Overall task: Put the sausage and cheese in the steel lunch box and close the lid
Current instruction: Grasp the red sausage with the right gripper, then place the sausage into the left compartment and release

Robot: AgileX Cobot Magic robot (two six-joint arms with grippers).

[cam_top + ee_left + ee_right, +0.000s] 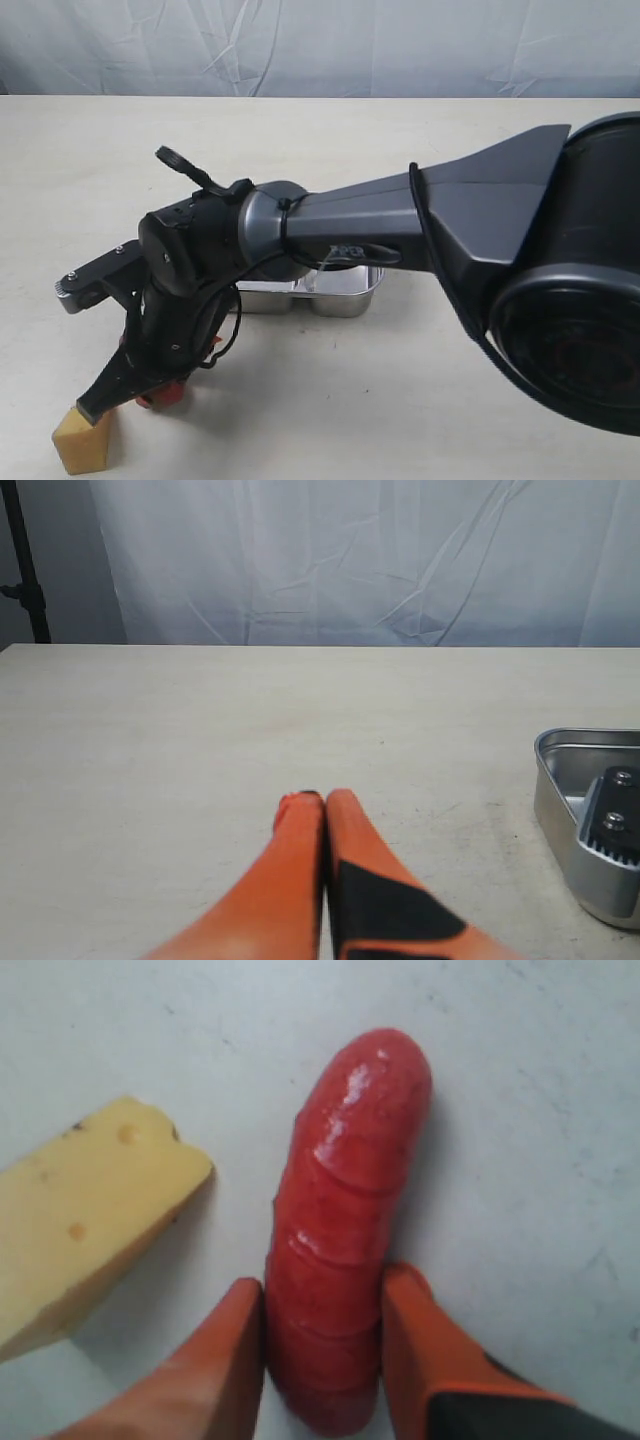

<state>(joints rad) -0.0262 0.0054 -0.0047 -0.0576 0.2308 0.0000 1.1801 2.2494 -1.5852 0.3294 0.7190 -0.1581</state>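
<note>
Sausage, beside the cheese, is pinched in the right gripper; a lift toward the steel lunch box is needed.

Exterior looks down toward 12 o'clock, left wrist low, both catching the steel lunch box; right wrist point-blank downward.

Pale cream tabletop — wrinkled white cloth behind it, dark stand beside the cloth.
</note>
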